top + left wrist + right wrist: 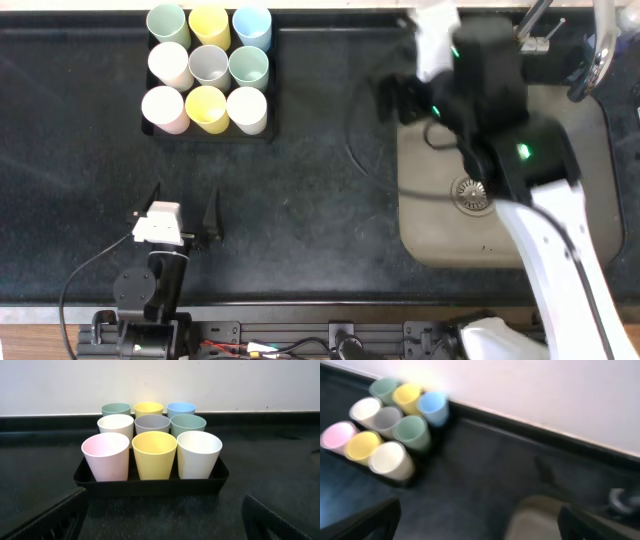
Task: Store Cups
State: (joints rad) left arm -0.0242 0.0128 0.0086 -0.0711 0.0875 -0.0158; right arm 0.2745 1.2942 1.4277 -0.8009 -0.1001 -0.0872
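Dark speckled worktop (300,200), white wall behind it, steel sink (560,235) set into its right side.

Cups: nine, all upright, mouths up, packed three by three in a shallow black tray (150,488). The tray sits at the far left of the worktop, close to the wall.
- Near row: pink cup (105,456), yellow cup (154,454), white cup (199,453).
- Middle row: white cup (115,425), grey cup (152,424), green cup (188,424).
- Back row: green cup (115,409), yellow cup (148,408), blue cup (181,408).
- Neighbouring cups touch or nearly touch; every slot is filled.

Left gripper (182,208): low over the worktop near the left arm's base, fingers (50,520) spread wide with nothing between them. It faces the tray squarely; the near row of cups lies straight ahead, and a strip of bare worktop separates the fingertips from the tray wall. No contact with tray or cups.

Right gripper (479,506): raised above the far left corner of the sink, fingers (600,525) apart, holding nothing. It looks across the worktop toward the tray, which stands well apart from it to the left; the near-row white cup's corner is the nearest.
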